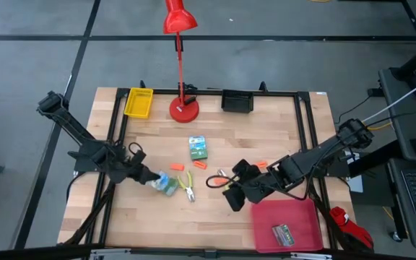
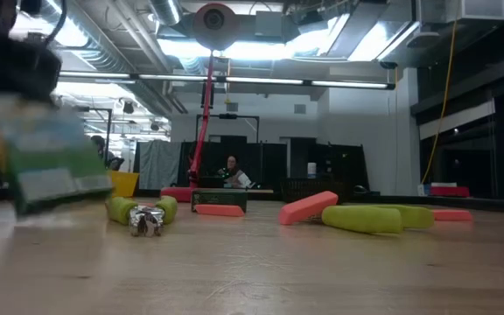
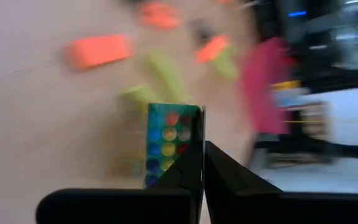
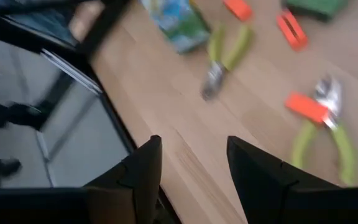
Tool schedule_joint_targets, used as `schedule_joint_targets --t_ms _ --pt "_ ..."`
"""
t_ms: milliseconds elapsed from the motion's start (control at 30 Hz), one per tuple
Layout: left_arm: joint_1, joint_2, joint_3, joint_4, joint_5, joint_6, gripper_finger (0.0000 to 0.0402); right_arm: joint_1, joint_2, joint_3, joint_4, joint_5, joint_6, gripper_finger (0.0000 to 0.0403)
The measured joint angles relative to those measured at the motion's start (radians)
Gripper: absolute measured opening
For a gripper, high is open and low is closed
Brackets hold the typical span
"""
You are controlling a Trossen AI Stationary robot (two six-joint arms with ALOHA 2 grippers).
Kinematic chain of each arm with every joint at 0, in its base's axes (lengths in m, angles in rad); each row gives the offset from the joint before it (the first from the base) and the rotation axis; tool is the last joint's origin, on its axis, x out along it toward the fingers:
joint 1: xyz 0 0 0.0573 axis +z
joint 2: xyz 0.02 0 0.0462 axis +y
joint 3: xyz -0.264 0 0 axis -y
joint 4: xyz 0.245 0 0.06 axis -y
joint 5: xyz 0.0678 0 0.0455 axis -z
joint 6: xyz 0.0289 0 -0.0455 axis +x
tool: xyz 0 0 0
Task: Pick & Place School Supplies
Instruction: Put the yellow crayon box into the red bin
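My left gripper (image 1: 154, 178) is shut on a flat green-white printed pack (image 1: 167, 185), left of the table's middle. The low view shows that pack (image 2: 46, 162) near the camera. A second pack (image 1: 197, 147) lies flat mid-table, and a third (image 1: 283, 235) lies in the red tray. One yellow-green-handled tool (image 1: 188, 186) lies beside the held pack. The other tool (image 1: 221, 178) lies just in front of my right gripper (image 1: 234, 193), which is open and touches nothing. Orange pieces (image 1: 177, 167) (image 1: 199, 165) (image 1: 261, 165) lie between them. My left gripper pinches the printed pack by one edge (image 3: 194, 134) between its two fingers (image 3: 185, 171). The fingers come from the table's left, slanting down. The pack (image 3: 168, 143) stands on edge in the hold, and in the low view it appears raised off the wood and tilted.
A red desk lamp (image 1: 184, 108) stands at the far edge between a yellow tray (image 1: 139, 102) and a black tray (image 1: 237, 100). The red tray (image 1: 303, 211) sits at the near right corner. A black frame rail (image 1: 303, 130) runs along the table's sides.
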Motion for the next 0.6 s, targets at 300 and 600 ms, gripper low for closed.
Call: schedule_joint_targets --t_ms 300,600 --pt "0.057 0.002 0.023 0.34 0.048 0.286 0.0003 -0.13 -0.005 0.0 0.294 -0.147 -0.279 0.0183" --pt "0.122 0.09 0.245 0.318 0.287 0.513 0.0003 -0.221 -0.005 0.0 0.295 -0.386 -0.452 0.0183"
